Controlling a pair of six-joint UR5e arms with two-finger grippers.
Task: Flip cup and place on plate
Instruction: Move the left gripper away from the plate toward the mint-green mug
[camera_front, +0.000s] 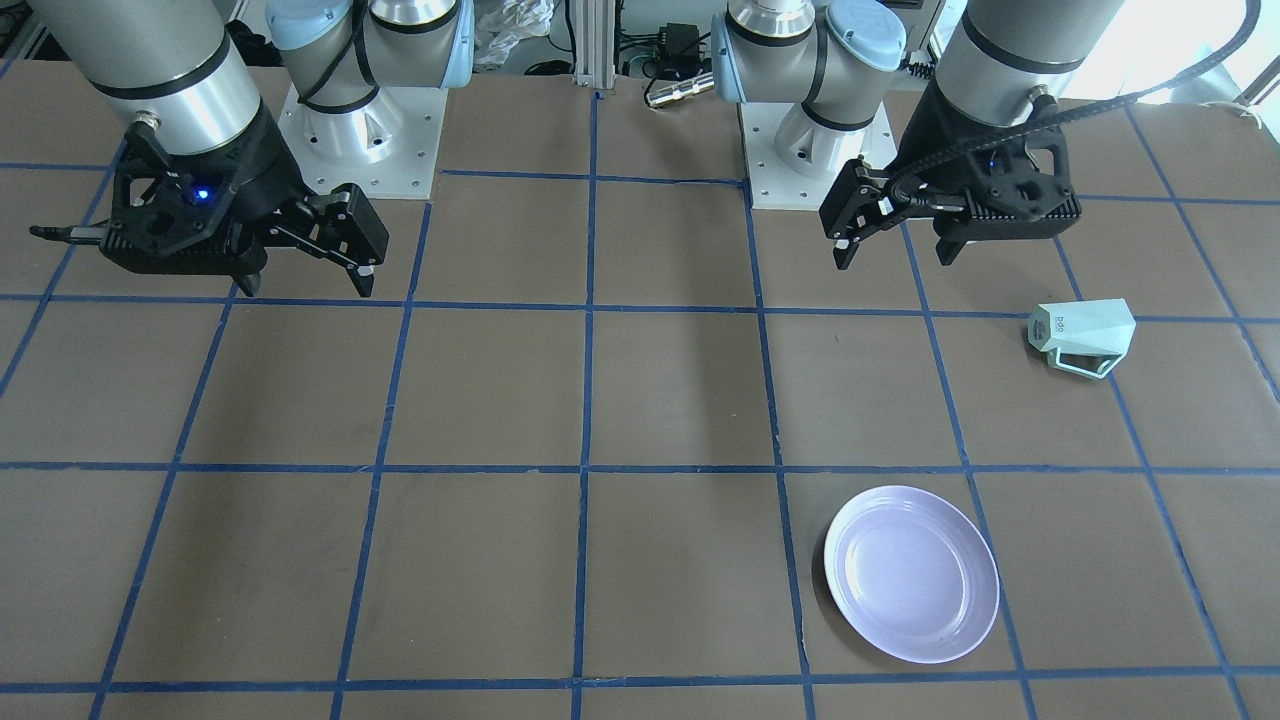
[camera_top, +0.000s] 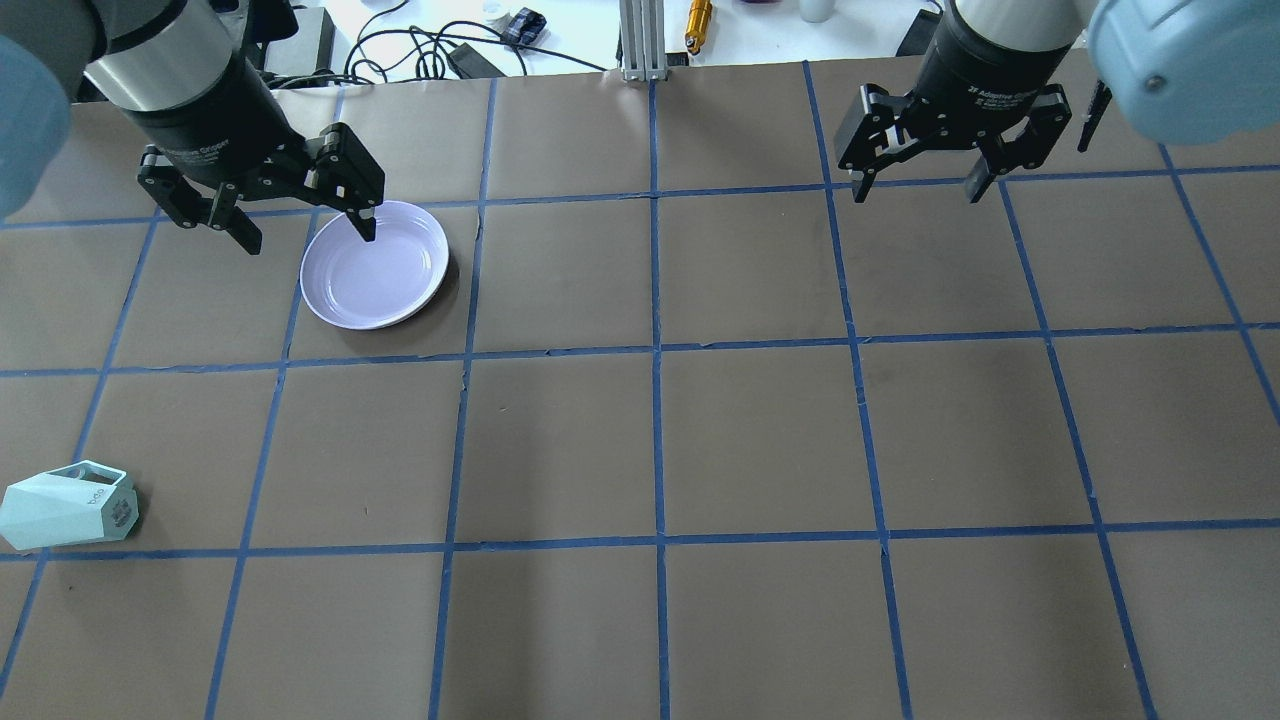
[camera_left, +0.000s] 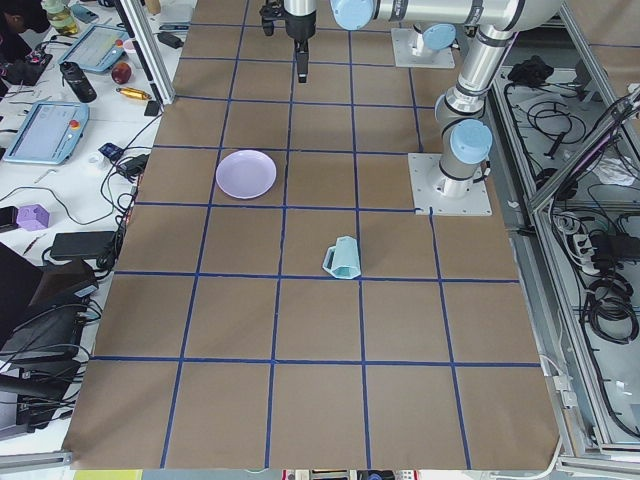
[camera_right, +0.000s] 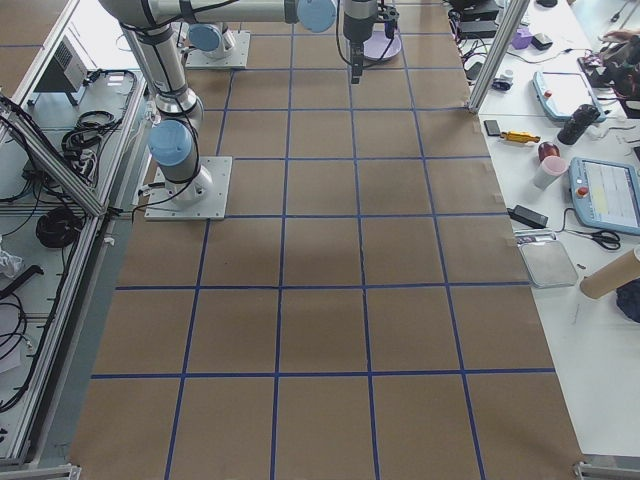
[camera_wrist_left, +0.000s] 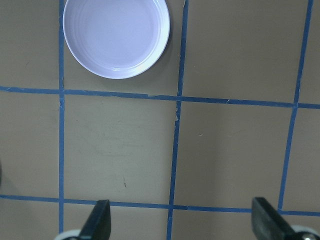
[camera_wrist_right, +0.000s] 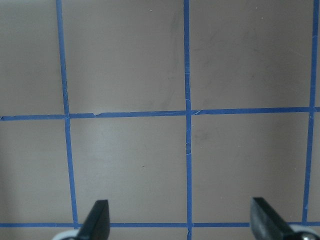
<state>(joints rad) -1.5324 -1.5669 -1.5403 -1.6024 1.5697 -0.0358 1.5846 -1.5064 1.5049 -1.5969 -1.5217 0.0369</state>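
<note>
The pale mint-green cup (camera_front: 1085, 335) lies on its side on the brown table, its lettered base toward the table's middle; it also shows in the overhead view (camera_top: 65, 505) and the left side view (camera_left: 342, 258). The lavender plate (camera_front: 912, 573) lies empty, farther from the robot, also seen overhead (camera_top: 375, 263) and in the left wrist view (camera_wrist_left: 116, 37). My left gripper (camera_top: 308, 240) is open and empty, held high above the table, in front view (camera_front: 892, 258). My right gripper (camera_top: 917, 195) is open and empty over bare table, in front view (camera_front: 308, 285).
The table is covered with brown paper and a blue tape grid (camera_top: 655, 350). The two arm bases (camera_front: 820, 150) stand at the robot's edge. Cables and small tools (camera_top: 450, 50) lie beyond the far edge. A side bench holds tablets (camera_right: 605, 195).
</note>
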